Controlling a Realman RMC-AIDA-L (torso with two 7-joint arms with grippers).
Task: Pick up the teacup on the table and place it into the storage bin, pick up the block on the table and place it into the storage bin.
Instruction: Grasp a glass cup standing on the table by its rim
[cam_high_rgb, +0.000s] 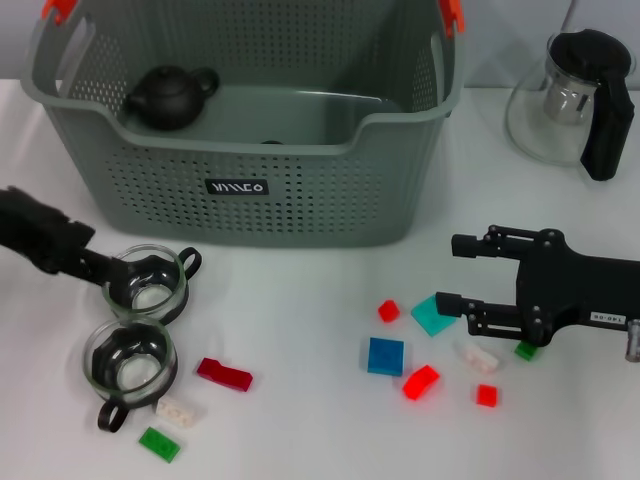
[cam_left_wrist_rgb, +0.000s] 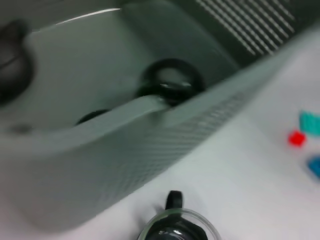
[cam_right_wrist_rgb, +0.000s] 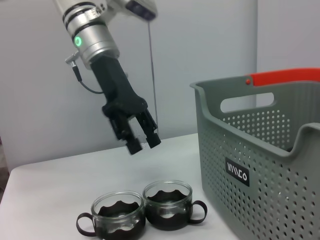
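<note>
Two glass teacups with black bases stand left of centre on the white table, one farther (cam_high_rgb: 148, 283) and one nearer (cam_high_rgb: 130, 360); both show in the right wrist view (cam_right_wrist_rgb: 167, 205) (cam_right_wrist_rgb: 117, 220). My left gripper (cam_high_rgb: 112, 272) (cam_right_wrist_rgb: 142, 141) hovers above the farther cup, open and empty. The grey perforated storage bin (cam_high_rgb: 240, 190) (cam_right_wrist_rgb: 260, 150) (cam_left_wrist_rgb: 125, 165) stands behind the cups. My right gripper (cam_high_rgb: 448, 272) is open and empty well above the table near a teal block (cam_high_rgb: 432, 313). Several small blocks lie around it, among them a blue one (cam_high_rgb: 385, 355) and a red one (cam_high_rgb: 421, 382).
A black teapot (cam_high_rgb: 170, 97) sits inside the bin, with another dark round thing (cam_left_wrist_rgb: 170, 82) by the front wall. A glass pitcher with a black handle (cam_high_rgb: 570, 100) stands at the back right. Dark red (cam_high_rgb: 224, 374), white (cam_high_rgb: 178, 410) and green (cam_high_rgb: 158, 443) blocks lie near the cups.
</note>
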